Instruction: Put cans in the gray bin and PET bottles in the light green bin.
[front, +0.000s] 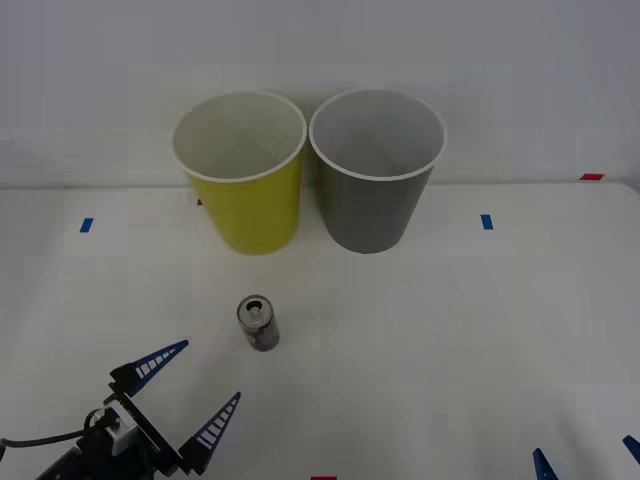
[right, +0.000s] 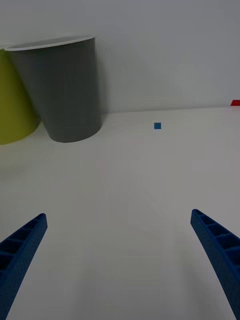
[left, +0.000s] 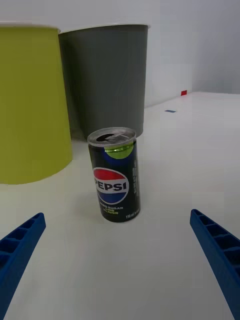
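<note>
I see the can (front: 257, 322) standing upright on the bench (front: 450, 330), its long axis vertical, in front of the light green bin (front: 245, 205) and well short of it; my left hand (front: 187, 393) sits near it with fingers spread wide, the can lying straight ahead between their lines; the gray bin (front: 375, 200) stands just beside the green one; my right hand (right: 120, 260), fingers apart too, waits far off at the bench's near right, so I judge the left takes it.

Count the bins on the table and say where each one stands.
2. The light green bin stands at the table's far side, on the robot's left; the gray bin stands right beside it, on the robot's right. Nothing seems to hide a third.
</note>
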